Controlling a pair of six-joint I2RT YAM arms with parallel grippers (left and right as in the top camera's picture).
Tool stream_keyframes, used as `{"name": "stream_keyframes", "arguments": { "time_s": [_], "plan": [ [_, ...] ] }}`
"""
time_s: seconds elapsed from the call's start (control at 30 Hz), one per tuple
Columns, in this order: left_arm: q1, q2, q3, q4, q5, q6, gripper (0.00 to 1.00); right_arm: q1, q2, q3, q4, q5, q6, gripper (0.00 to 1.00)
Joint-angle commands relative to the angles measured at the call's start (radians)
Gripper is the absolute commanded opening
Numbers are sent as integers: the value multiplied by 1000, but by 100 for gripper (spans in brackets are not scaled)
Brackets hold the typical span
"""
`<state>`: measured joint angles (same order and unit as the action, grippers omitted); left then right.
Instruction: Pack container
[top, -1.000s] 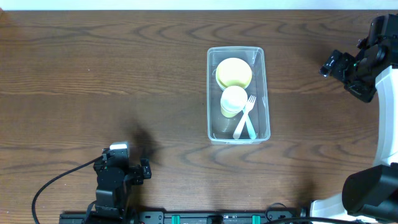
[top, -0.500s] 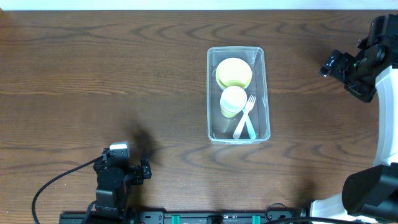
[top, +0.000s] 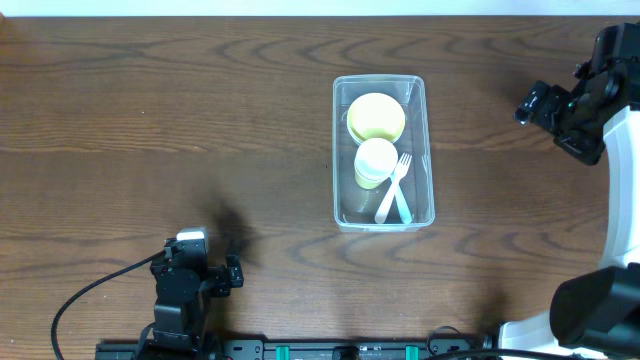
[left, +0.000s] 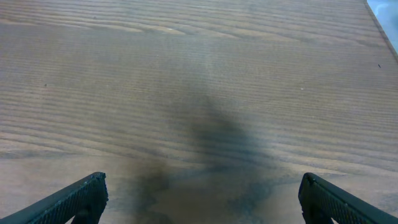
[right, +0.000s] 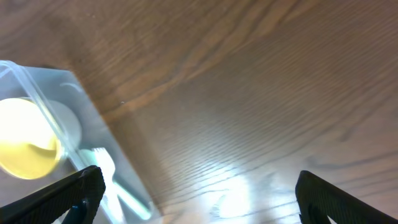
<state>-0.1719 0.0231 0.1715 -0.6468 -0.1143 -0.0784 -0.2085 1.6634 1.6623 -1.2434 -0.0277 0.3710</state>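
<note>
Container: sat right of centre on table, holding yellow bowl, white cup and fork.
Handling: judged light, thin-walled, slick, likely to flex; best gripped at a long-side rim.
Left gripper: spread wide, empty, over bare wood.
Right gripper: spread wide, empty, off to container's right.
Writing: none legible.

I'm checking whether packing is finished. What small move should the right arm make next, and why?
Probably just draw the right gripper back to rest: it is open and empty, the container already holds the yellow bowl, cup and fork, and no loose item shows in the overhead view.
</note>
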Motion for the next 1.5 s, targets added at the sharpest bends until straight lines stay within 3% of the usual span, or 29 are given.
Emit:
{"name": "stream_keyframes", "arguments": {
  "time_s": [0.0,0.23,0.33,0.63,0.87,1.13,1.47],
  "plan": [
    [5,-6,-12,-3,2,-8,98,84,-121,-15,12,149,-73,99],
    [5,-6,-12,-3,2,-8,98,316,-386,-187,263,248,-446,99],
    [5,-6,-12,-3,2,-8,98,366,-516,-335,386,248,-519,99],
    [5,-6,-12,-3,2,-8,98,340,-951,-890,639,221,-480,99],
    [5,-6,-11,-3,2,-8,98,338,-1259,-1194,668,195,-480,99],
    [5,-6,-12,-3,2,-8,98,338,-1477,-1390,668,174,-472,99],
    [5,-6,-12,-3,2,-8,98,338,-1521,-1512,692,150,-473,99]
  ]
}}
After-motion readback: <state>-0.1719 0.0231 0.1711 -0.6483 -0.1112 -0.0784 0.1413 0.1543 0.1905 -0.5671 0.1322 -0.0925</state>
